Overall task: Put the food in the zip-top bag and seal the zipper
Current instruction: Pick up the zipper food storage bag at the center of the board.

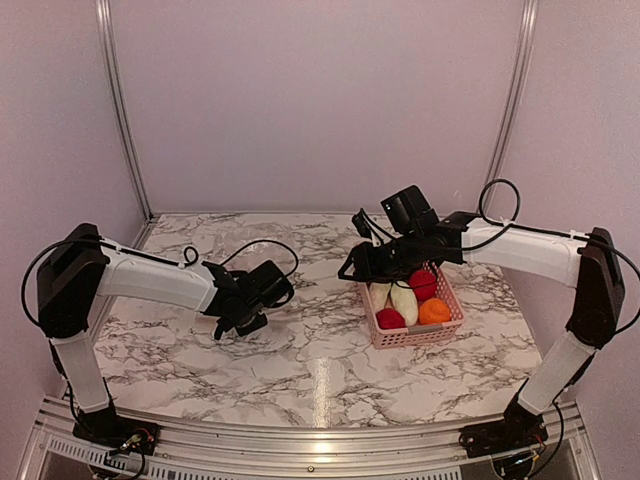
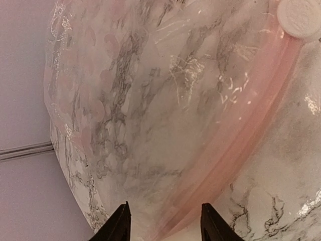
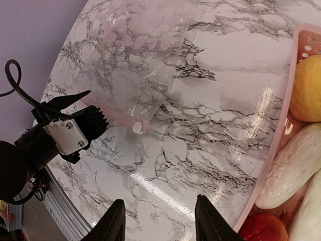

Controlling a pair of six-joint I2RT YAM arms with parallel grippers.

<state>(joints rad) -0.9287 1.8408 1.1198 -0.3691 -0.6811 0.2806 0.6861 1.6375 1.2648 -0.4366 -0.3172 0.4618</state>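
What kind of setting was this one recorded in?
Most likely a lab robot workcell, not a real kitchen: a marble-patterned table boxed in by plain walls on aluminium frame rails, a left arm and right arm mounted at its near edge, and toy food in a pink basket.

No legible text, label, brand, number or sign was found in any of the three views. The white round tab point(image 2: 299, 17) at the end of the zipper point(image 2: 248, 128) shows faint surface marks, too blurred to read as characters.
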